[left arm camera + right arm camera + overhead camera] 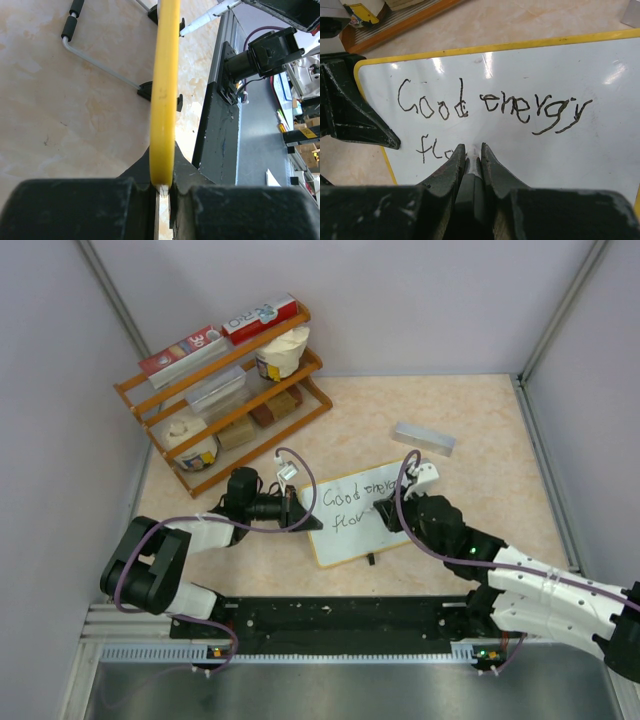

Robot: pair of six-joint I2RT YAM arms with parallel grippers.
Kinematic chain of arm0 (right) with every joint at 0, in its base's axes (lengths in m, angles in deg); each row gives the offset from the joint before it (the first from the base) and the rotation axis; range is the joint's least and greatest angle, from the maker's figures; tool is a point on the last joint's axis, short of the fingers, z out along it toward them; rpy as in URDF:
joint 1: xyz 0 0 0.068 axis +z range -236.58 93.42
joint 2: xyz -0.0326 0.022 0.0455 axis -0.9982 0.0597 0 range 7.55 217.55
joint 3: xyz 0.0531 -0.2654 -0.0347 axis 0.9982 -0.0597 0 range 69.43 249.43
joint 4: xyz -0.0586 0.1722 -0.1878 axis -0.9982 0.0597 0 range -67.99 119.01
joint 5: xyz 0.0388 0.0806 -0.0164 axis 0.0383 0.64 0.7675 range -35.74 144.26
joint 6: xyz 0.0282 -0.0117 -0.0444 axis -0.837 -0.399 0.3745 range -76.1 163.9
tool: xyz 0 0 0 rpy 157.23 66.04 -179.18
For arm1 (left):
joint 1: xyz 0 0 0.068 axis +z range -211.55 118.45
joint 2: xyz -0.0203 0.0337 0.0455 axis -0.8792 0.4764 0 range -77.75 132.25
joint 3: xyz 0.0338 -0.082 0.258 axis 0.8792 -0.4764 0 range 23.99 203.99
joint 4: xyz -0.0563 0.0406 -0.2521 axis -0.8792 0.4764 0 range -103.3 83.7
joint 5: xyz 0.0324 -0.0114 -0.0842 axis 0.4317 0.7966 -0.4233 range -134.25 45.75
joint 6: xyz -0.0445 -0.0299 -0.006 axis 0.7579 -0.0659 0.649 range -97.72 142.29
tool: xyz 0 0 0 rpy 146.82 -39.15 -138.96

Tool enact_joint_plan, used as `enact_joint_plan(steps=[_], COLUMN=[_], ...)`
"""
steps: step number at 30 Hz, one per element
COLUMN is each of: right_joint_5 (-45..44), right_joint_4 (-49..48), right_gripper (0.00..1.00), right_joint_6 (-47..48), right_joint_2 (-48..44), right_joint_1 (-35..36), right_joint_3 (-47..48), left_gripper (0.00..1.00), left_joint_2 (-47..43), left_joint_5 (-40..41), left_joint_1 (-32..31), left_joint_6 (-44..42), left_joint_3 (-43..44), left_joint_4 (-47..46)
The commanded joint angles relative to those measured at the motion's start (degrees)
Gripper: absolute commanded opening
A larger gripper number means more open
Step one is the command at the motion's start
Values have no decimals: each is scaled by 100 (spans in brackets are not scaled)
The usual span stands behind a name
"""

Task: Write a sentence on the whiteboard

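The whiteboard lies tilted on the table's middle, its frame yellow in the wrist views. The sentence reads "Good energy", with "flo" begun on the second line. My left gripper is shut on the board's left frame edge, jaws pinching it. My right gripper is shut on a marker, whose tip rests on the board just right of "flo". The right gripper's fingertips hide the stroke under them.
A wooden rack with boxes and tubs stands at the back left. A small grey block lies behind the board. The board's black feet and a metal stand bar show beside it. The black base rail runs along the near edge.
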Motion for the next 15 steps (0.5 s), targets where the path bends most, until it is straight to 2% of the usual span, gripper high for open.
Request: enact_joint_plan(steps=[1,15], right_joint_5=[-220,17], right_joint_4=[-224,92], right_gripper=[0,0], right_joint_6=[88,18], right_joint_2=[-68,56], right_joint_1=[-41,-41], right_joint_3=[126,65], left_gripper=[0,0], left_joint_2=[-4,-4], left_joint_5=[238,238], left_joint_1=[-54,-54], left_joint_6=[-328,-328], left_joint_3=[83,83], left_joint_4=[159,159])
